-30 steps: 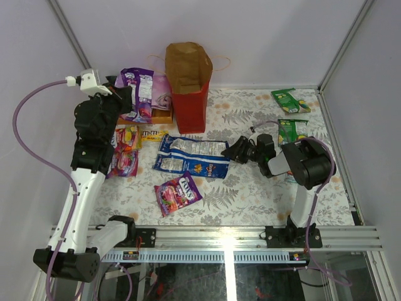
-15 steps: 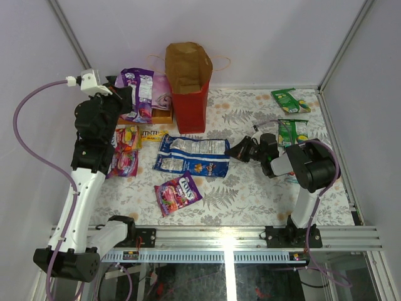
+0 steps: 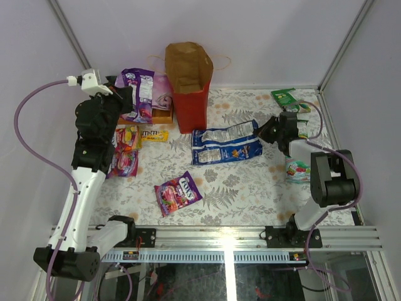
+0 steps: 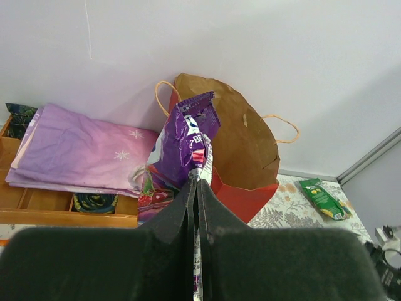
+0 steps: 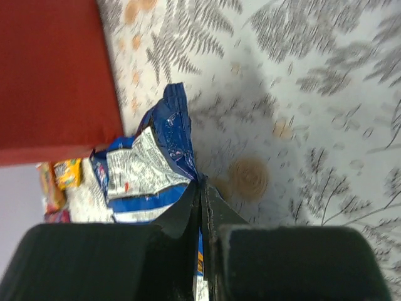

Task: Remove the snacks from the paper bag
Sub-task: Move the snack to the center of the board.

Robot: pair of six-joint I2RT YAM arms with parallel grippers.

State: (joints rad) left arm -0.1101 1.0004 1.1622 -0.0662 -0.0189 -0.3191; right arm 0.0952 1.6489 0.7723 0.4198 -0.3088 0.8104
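Note:
The paper bag (image 3: pixel 190 81), red below and brown kraft above, stands upright at the back (image 4: pixel 244 150). My left gripper (image 3: pixel 125 100) hangs left of it, shut on the edge of a purple snack packet (image 3: pixel 139 94) held in the air (image 4: pixel 185 141). My right gripper (image 3: pixel 266 130) is low over the table, shut on the right end of the long blue chip bag (image 3: pixel 225 143), whose corner is pinched between the fingers (image 5: pixel 150 163). A magenta candy bag (image 3: pixel 178 193), red and yellow packs (image 3: pixel 125 150) and green packets (image 3: pixel 289 99) lie on the table.
A wooden box with a folded purple cloth (image 4: pixel 81 150) sits left of the bag, behind the held packet. A teal packet (image 3: pixel 297 169) lies beside the right arm. White walls close the back and sides; a metal rail (image 3: pixel 225 238) runs along the near edge.
My right gripper has shut on the blue chip bag's end and dragged it to the right and farther back. The left arm and its purple packet have not moved.

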